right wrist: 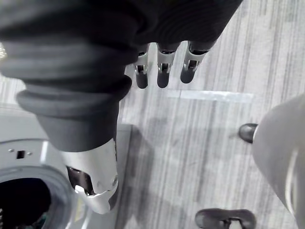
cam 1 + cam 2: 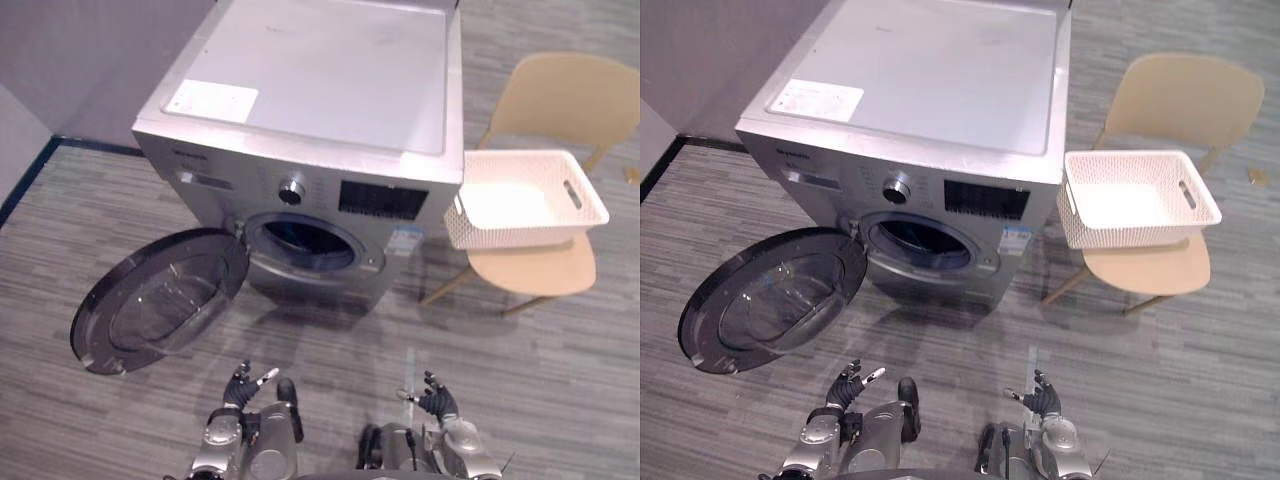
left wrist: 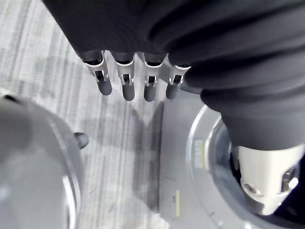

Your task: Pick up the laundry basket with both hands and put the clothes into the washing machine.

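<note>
Hanging low and well apart from everything they must handle, the left hand (image 2: 243, 388) and the right hand (image 2: 437, 401) are both empty, their fingers (image 3: 124, 86) loosely straight and spread a little, pinching nothing. The white laundry basket (image 2: 500, 236) sits on the seat of a beige chair (image 2: 560, 95), just beside the right flank of the silver washing machine (image 2: 300, 130); whether the two touch I cannot tell. It is a rectangular lattice-walled tub with a slotted handle (image 2: 572, 193) at its right end, and it overhangs the seat. Its inside reads plain white, so I cannot say whether any clothes lie in it. The likeliest trouble, in my judgement, is an uneven grasp: if one hand catches the rim before the other, the light basket may tip or slide on the smooth seat, or nudge the chair away. A second hazard is the round door (image 2: 160, 300), swung wide open to the robot's left and lying low before the drum opening (image 2: 305, 245); a basket carried across could strike it, or be too broad to empty cleanly through that narrow mouth.
</note>
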